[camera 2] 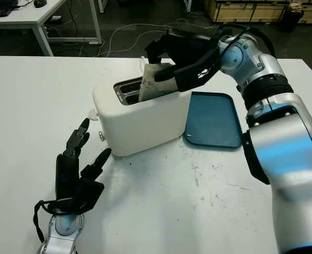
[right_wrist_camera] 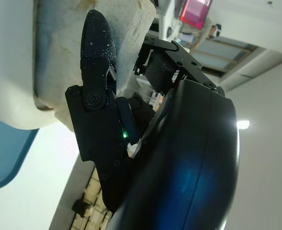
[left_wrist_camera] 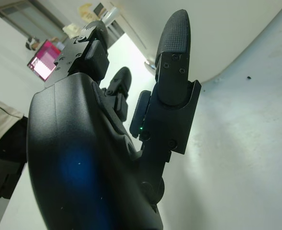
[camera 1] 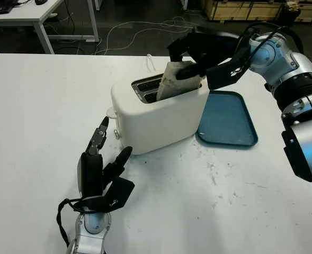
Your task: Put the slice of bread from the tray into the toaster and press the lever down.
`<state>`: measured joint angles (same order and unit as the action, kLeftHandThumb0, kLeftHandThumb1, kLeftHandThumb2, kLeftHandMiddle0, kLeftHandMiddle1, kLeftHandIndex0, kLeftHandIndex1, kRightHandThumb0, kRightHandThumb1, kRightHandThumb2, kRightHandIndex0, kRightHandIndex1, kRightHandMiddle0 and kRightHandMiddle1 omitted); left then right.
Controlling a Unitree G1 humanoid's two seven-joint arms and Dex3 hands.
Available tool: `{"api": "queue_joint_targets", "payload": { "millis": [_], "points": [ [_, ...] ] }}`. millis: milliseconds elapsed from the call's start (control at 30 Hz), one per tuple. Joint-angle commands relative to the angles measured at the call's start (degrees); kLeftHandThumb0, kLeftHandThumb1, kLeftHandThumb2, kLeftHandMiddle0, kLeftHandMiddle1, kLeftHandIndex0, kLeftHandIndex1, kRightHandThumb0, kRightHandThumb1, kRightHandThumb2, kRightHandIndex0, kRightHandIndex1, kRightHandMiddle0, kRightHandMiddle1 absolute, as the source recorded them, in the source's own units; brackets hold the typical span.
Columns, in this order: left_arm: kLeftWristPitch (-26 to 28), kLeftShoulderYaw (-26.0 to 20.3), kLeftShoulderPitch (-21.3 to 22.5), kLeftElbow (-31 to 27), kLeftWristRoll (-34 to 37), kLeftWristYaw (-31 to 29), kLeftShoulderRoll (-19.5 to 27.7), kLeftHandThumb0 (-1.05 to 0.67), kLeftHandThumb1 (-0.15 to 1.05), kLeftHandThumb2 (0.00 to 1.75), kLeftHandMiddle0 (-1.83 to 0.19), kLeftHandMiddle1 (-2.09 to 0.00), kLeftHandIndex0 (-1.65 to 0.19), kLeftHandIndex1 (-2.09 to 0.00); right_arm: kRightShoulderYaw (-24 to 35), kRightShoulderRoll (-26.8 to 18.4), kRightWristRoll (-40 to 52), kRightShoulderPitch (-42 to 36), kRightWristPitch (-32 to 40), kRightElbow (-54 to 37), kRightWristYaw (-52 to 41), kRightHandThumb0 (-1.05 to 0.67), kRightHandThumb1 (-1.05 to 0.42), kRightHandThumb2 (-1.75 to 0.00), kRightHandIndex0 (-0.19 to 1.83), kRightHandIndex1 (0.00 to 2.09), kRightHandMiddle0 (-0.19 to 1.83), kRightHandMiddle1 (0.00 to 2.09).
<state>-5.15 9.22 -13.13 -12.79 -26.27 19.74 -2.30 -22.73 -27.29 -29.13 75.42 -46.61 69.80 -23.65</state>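
Left eye view. My right hand (camera 1: 198, 58) grips the slice of bread (camera 1: 172, 80) above the white toaster (camera 1: 158, 110), its fingers closed on the slice's upper part. The lower edge of the slice has entered the slot nearer the blue tray (camera 1: 227, 119); the upper half stands clear of the toaster top, tilted. The tray lies just beside the toaster on the side of my right arm and holds nothing. My left hand (camera 1: 100, 169) is open above the white table (camera 1: 34, 116), near the toaster's end face, where a small knob (camera 1: 116, 134) and a white tab I take for the lever (camera 1: 111, 112) project.

Right eye view. Same arrangement; the second slot (camera 2: 125, 88), farther from the tray, is vacant.

Left wrist view. My left hand holds nothing; the toaster's white wall curves close beyond one fingertip (left_wrist_camera: 174, 33).

Right wrist view. One finger (right_wrist_camera: 95, 52) presses flat against the bread's pale, crumb-dusted face, beside the toaster body.

Handling note. I judge the slice light, soft and easily torn or crushed; it is best held by the top edge, lightly, with fingers on both faces, so it can drop straight into the slot once released. The lever is not yet pressed.
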Motion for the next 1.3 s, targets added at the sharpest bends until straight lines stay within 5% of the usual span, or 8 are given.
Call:
{"api": "queue_joint_targets", "payload": {
  "millis": [0,100,200,733,900,1033,1167,1267],
  "points": [
    [-0.54,0.30,-0.56,-0.83,-0.19,0.21,-0.25,-0.65,0.92,0.24,-0.28,-0.34,-0.35,0.00,-0.56,0.30,-0.78,-1.45,-1.59,-1.37,0.35,-0.73,-0.91,-0.05,0.75,1.53,0.77,1.22],
    [-0.55,0.35,-0.67,-0.72,-0.29,0.42,-0.29,-0.66,0.92,0.25,-0.29,-0.34,-0.35,0.00,-1.30,0.18,-1.27,-1.45,-2.83,-2.93,-0.07,-0.84,-0.89,-0.01,0.44,1.08,0.81,0.35],
    [-0.86,0.42,-0.74,-0.54,-0.35,0.55,-0.20,-0.66,0.92,0.24,-0.29,-0.35,-0.35,0.00,-1.64,0.02,-2.11,-1.39,-3.31,-4.02,1.23,-0.83,-0.89,-0.01,0.30,0.88,0.74,0.09],
    [-1.25,-0.44,0.33,0.19,0.40,0.04,0.50,-0.66,0.92,0.24,-0.28,-0.36,-0.35,0.00,-1.38,-2.01,-5.32,0.30,-0.01,-4.32,9.84,-0.85,-0.87,0.00,0.13,0.78,0.62,0.00],
    [-0.80,-1.15,0.69,-0.51,0.18,-0.10,1.09,-0.67,0.92,0.24,-0.28,-0.38,-0.35,0.00,6.13,-3.00,2.59,-1.93,2.05,-5.02,11.79,-0.86,-0.87,-0.01,0.15,0.79,0.62,0.01],
    [-0.56,-2.07,0.50,-1.61,-0.47,0.21,1.42,-0.66,0.92,0.23,-0.29,-0.38,-0.37,-0.01,13.83,-4.60,8.30,-9.53,2.07,-10.91,18.60,-0.69,-0.84,0.00,0.40,0.70,0.71,0.04],
    [-2.14,-3.36,0.69,-1.51,-0.03,-0.04,2.85,-0.64,0.92,0.22,-0.28,-0.37,-0.37,-0.01,20.69,-6.14,15.34,-24.76,4.30,-21.90,19.72,-0.47,-0.82,0.00,0.75,0.34,0.76,0.01],
    [-3.11,-4.04,1.55,-0.99,0.47,-0.39,3.84,-0.61,0.92,0.20,-0.28,-0.36,-0.36,-0.01,24.16,-6.24,19.80,-36.55,10.90,-30.61,17.68,-0.39,-0.84,-0.01,0.81,0.15,0.73,0.00]
  ]
}}
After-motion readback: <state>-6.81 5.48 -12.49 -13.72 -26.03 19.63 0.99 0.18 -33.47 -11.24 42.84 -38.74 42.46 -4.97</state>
